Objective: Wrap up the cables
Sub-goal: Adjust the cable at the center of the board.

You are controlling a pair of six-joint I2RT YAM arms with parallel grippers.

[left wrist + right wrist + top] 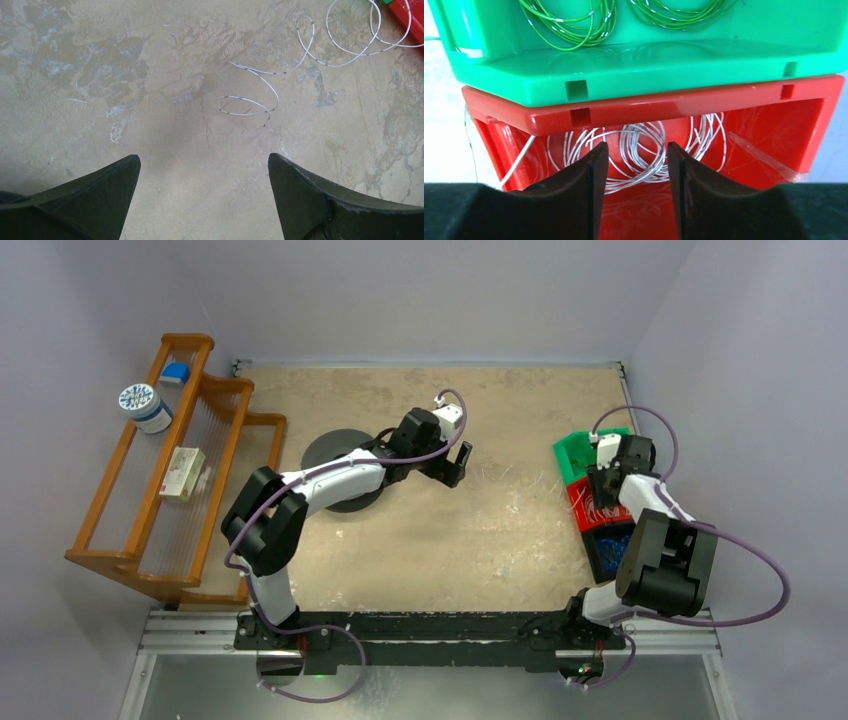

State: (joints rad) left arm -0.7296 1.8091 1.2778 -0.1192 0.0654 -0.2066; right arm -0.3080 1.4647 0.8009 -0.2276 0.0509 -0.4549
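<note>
The left gripper (202, 156) hangs over the table (75, 125). Its fingers are spread wide and hold nothing. A white cable (270, 73) lies in loose curls on the table, a little ahead of the fingers and not touching them.

The right gripper (636, 146) is at the red box (704, 102). Its fingers stand half apart. More white cables (644, 131) lie in round coils inside the box, and some show in the gap between the fingers. The fingers do not pinch any of them.

Here is what I think can go wrong. The cable on the table is very thin and lies flat. The left fingers may close and miss it, or bump the table. The cable also looks springy, so it may pop out of a weak pinch and uncurl.

In the red box the coils lie on top of each other. A pull on one may drag the others out in a knot. The green box (674, 70) sits right against the red one, so the right gripper may knock it and shake the green wires (574, 25) inside.
</note>
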